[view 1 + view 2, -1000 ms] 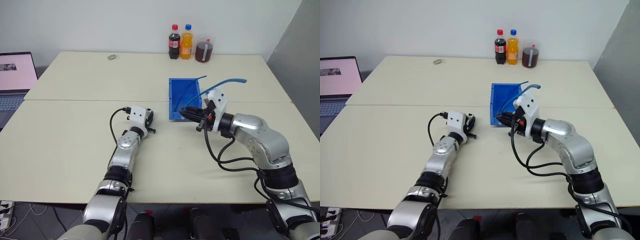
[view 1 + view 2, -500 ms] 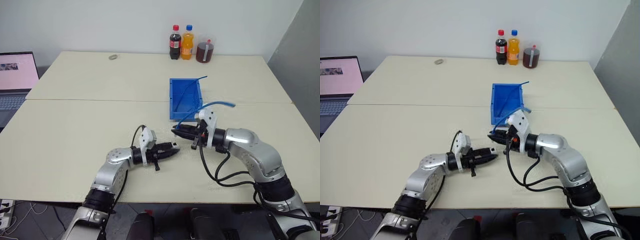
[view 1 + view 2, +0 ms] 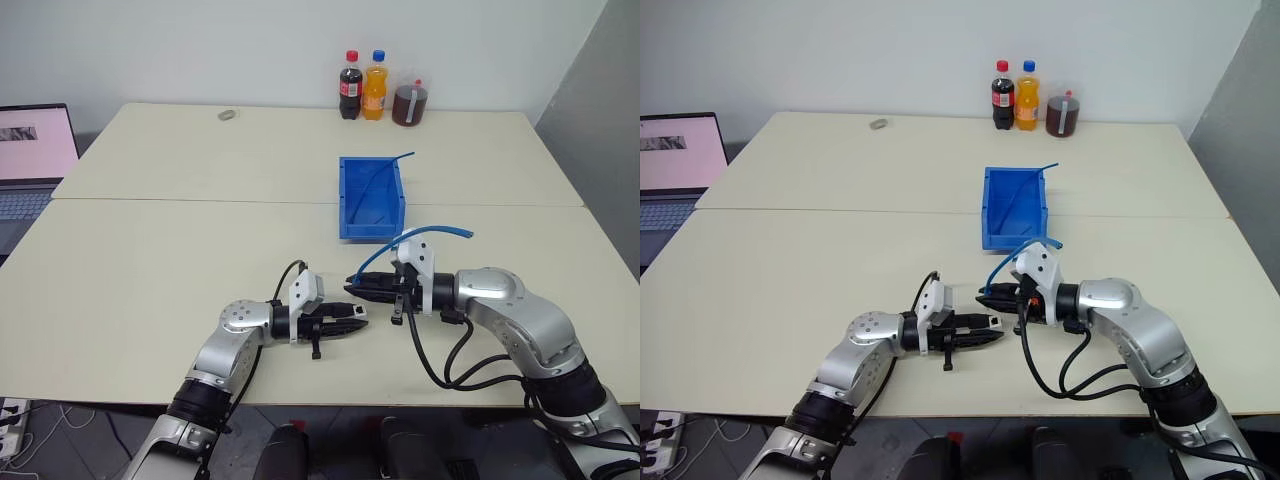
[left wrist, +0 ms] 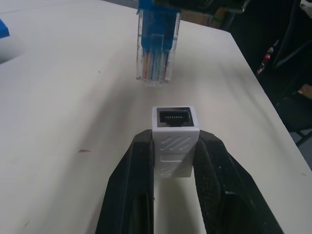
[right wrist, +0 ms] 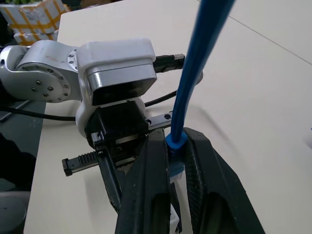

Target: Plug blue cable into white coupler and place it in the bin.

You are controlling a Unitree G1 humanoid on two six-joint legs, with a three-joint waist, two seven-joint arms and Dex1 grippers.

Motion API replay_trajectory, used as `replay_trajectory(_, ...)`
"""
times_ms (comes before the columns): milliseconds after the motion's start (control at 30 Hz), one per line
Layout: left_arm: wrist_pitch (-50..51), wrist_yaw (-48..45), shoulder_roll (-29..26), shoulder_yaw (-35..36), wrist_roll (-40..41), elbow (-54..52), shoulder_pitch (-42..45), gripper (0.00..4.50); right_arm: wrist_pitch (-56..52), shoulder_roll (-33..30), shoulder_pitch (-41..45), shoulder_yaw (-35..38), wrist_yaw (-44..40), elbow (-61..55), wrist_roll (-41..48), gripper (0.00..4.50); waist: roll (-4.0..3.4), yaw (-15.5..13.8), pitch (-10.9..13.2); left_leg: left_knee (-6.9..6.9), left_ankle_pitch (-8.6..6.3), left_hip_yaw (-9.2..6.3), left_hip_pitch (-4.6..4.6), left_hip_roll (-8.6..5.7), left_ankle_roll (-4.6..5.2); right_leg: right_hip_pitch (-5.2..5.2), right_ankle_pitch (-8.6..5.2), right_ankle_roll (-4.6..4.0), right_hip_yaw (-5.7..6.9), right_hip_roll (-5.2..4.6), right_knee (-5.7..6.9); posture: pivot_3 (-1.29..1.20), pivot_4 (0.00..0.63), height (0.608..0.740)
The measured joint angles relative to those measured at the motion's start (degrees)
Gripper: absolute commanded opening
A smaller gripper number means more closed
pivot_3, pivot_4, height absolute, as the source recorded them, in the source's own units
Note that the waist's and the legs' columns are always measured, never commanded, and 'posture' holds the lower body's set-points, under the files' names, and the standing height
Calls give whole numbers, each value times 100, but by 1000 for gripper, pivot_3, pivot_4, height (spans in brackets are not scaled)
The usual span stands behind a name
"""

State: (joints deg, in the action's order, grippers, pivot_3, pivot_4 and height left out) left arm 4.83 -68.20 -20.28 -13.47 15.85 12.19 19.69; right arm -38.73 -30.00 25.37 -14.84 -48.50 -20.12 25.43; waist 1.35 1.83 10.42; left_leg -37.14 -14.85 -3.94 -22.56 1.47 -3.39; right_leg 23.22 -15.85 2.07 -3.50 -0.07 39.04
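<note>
My left gripper (image 3: 352, 318) points to the right near the table's front and is shut on the white coupler (image 4: 174, 139), whose dark opening faces outward. Facing it from the right, my right gripper (image 3: 357, 282) is shut on the blue cable (image 3: 430, 232) just behind its clear plug (image 4: 157, 46). The plug hangs a short gap in front of the coupler's opening, apart from it and slightly off to one side. The cable arcs up and back over my right wrist. The bin (image 3: 346, 200) stands behind both grippers, with a second thin blue cable (image 3: 385, 165) lying in it.
Two bottles (image 3: 349, 85) (image 3: 373, 84) and a jar of dark liquid (image 3: 408, 103) stand at the table's far edge. A small grey round object (image 3: 226, 115) lies far left. A laptop (image 3: 30, 150) sits off the left side.
My left gripper swung round from pointing forward to pointing right and drew back toward the table's front. My right gripper came down and away from the bin with the cable, ending opposite the left.
</note>
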Motion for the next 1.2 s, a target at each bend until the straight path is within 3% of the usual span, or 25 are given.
replay_trajectory(333, -492, -8, 17, -17, -216, 243, 52, 777, 477, -136, -288, -7, -501, 266, -82, 142, 0, 1, 0, 0, 0, 0, 1, 1, 0, 0, 0, 0, 1, 0, 0, 0, 150, 740)
replay_trajectory(733, -706, 5, 35, -86, -324, 309, 48, 777, 967, 154, -331, -233, -566, 716, -407, 141, 0, 1, 0, -2, 0, -1, 1, 1, 0, -1, 0, 0, 1, 0, 1, 0, 150, 740)
replay_trajectory(1200, -1020, 2, 13, -92, -452, 310, -48, 777, 1046, 115, -329, 4, -641, 804, -419, 140, -1, 1, -1, -1, 0, -1, 3, 1, 0, -2, 0, 0, 1, 1, 2, 0, 150, 740)
